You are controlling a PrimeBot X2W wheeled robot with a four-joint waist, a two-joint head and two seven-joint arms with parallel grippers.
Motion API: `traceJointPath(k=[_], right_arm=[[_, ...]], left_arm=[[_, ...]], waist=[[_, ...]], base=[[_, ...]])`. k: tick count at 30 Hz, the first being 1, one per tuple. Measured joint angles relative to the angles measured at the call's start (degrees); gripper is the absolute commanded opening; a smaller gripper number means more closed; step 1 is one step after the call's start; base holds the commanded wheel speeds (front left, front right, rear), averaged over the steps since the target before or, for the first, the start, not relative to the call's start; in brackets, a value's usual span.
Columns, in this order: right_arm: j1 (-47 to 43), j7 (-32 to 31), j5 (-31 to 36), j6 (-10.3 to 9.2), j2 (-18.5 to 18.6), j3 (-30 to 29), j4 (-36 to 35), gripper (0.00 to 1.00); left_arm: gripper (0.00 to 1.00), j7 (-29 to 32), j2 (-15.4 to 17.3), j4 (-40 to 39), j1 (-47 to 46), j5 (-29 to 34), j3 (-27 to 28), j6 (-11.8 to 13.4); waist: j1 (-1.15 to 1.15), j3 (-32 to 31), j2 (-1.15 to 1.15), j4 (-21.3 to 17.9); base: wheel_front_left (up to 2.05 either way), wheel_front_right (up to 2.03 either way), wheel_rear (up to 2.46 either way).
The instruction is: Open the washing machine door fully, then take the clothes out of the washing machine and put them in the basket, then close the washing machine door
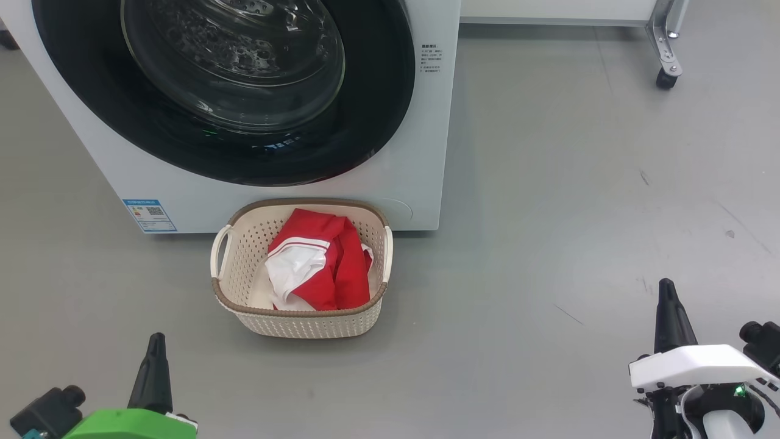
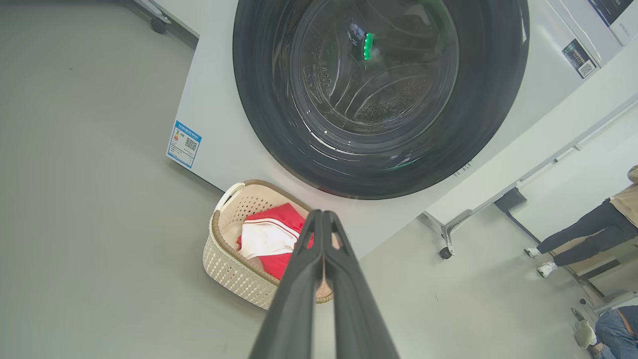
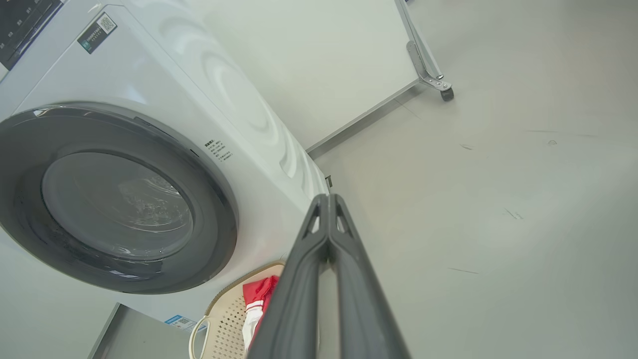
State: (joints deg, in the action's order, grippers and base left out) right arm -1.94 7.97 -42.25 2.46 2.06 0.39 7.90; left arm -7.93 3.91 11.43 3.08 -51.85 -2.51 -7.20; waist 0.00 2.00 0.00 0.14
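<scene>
Two pairs of jaws, clenched and empty, hang short of the basket (image 1: 304, 326) of clothes (image 1: 329, 268) before the washing machine (image 1: 420, 152), door (image 1: 378, 91) shut; open floor (image 1: 579, 183) stretches right.

I see my left gripper (image 2: 323, 215) with its fingers pressed together, the door (image 2: 498, 99) flush on the washer (image 2: 219, 134), and clothes (image 2: 266, 238) in the basket (image 2: 234, 271) on the floor just before it.

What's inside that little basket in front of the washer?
Red clothes with white panels lie crumpled in the basket. Whatever might sit beneath them on the basket's floor is covered, so I cannot tell.
</scene>
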Motion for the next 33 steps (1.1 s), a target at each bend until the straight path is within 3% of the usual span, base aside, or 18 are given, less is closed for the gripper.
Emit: traceJointPath(k=[33], right_arm=[[2.7,-6.42,-28.06,2.2,1.25,-2.58,4.01,0.0]], left_arm=[[0.0,6.54,0.02,2.19,-3.16,-22.52,2.23,0.0]], waist=[[0.0,-1.0,0.0,-0.08]], base=[[0.0,0.0,0.0]])
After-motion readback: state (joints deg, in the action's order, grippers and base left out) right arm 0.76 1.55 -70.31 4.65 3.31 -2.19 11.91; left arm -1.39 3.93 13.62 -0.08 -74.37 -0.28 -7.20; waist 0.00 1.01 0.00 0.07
